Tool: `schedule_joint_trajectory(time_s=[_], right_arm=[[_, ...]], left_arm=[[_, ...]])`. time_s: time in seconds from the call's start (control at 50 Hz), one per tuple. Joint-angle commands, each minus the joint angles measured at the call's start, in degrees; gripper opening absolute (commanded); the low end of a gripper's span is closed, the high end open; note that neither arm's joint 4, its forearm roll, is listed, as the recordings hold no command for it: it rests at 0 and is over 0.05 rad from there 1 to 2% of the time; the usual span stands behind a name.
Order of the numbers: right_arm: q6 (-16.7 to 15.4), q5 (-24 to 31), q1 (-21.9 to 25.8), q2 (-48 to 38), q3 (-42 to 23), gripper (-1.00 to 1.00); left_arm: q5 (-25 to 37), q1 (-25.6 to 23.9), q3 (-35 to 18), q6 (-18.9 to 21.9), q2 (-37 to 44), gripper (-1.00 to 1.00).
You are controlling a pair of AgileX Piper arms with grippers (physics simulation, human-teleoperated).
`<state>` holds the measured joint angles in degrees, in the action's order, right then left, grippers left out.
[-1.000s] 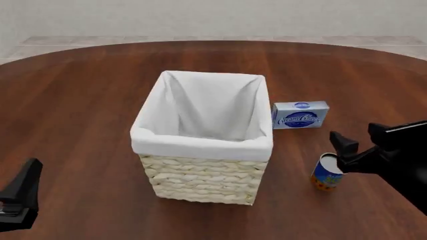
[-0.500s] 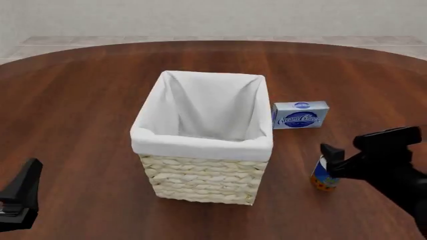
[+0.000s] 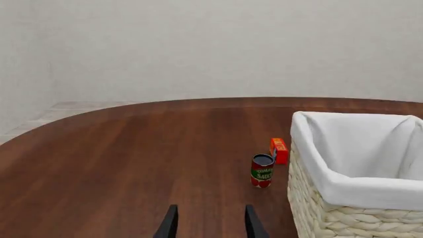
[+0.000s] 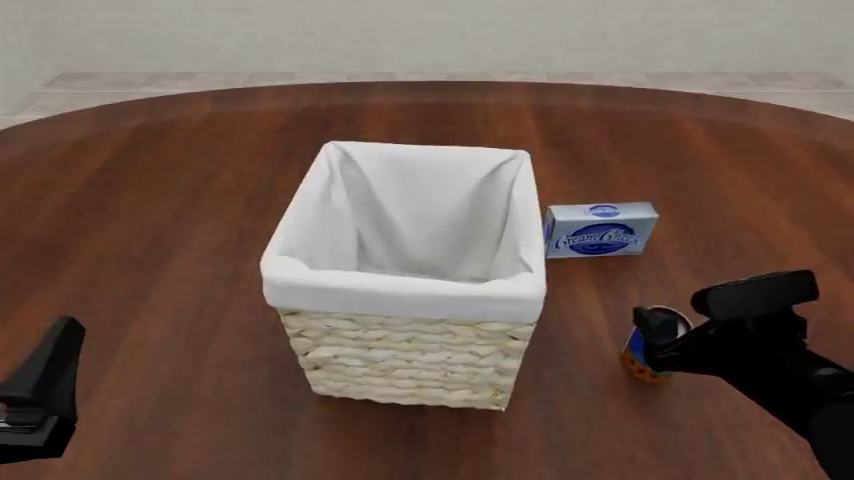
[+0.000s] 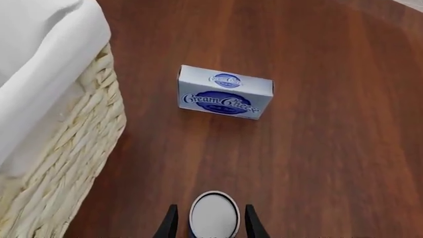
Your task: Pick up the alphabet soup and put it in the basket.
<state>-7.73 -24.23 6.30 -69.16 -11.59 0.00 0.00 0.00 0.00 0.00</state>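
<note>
The alphabet soup [image 4: 639, 354], a small blue and orange can with a silvery top, stands upright on the table to the right of the basket [image 4: 400, 288]. My right gripper [image 4: 683, 326] is lowered around the can and partly hides it. In the right wrist view the can's top [image 5: 213, 214] sits between the two fingers [image 5: 171, 224] with a small gap on each side, so the jaws are open. The basket's wicker wall [image 5: 73, 148] stands beside it. My left gripper [image 4: 40, 385] is open and empty, low at the near left, its fingers [image 3: 169, 225] over bare table.
A flat blue-and-white cream cheese box [image 4: 601, 230] lies just beyond the can, near the basket's right side; it also shows in the right wrist view [image 5: 225, 92]. The left wrist view shows a red tomato can [image 3: 262, 170] and an orange box [image 3: 279, 150] beside the basket [image 3: 343, 191].
My right gripper has come down and a little left, from above the can to straddling it. The can, the basket and the left arm have not moved.
</note>
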Motion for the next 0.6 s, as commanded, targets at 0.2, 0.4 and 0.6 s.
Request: schedule_joint_trajectory(time_s=[0.2,0.4,0.6], right_arm=[[-0.31,-2.63,-0.66,-3.86,0.57,1.00],[-0.35,-3.89,-1.02,-5.01,1.13,1.00],[-0.16,-7.24,-1.01,-8.69,1.64,1.00]], left_arm=[[0.00,0.00,0.00,0.00,0.00,1.00],[0.00,0.00,0.00,0.00,0.00,1.00],[0.00,0.00,0.00,0.00,0.00,1.00]])
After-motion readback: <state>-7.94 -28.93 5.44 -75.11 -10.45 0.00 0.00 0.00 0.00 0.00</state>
